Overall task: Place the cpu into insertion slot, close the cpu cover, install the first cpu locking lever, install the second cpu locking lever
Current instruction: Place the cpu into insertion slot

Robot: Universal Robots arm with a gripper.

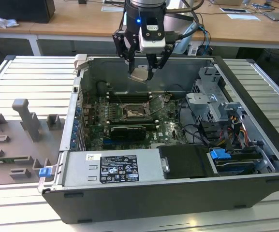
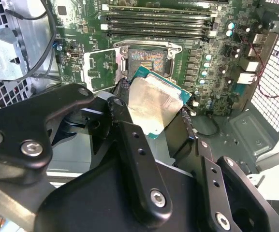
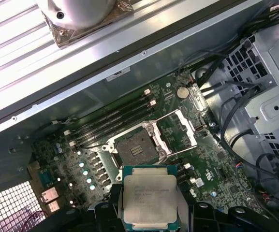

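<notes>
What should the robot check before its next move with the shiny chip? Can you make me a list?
1. Grip: the gripper is shut on the cpu. Ok.
2. The insertion slot is bare, with nothing lying in it. Ok.
3. The cpu cover is swung open, off the slot. Ok.
4. The cpu is down at the slot: no, it hangs well above the green board. Not ok.
5. The cpu is squared up with the slot's edges. Cannot tell.

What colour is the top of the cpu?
The cpu top is pale silver-beige, edged green; best in the first wrist view.
</notes>
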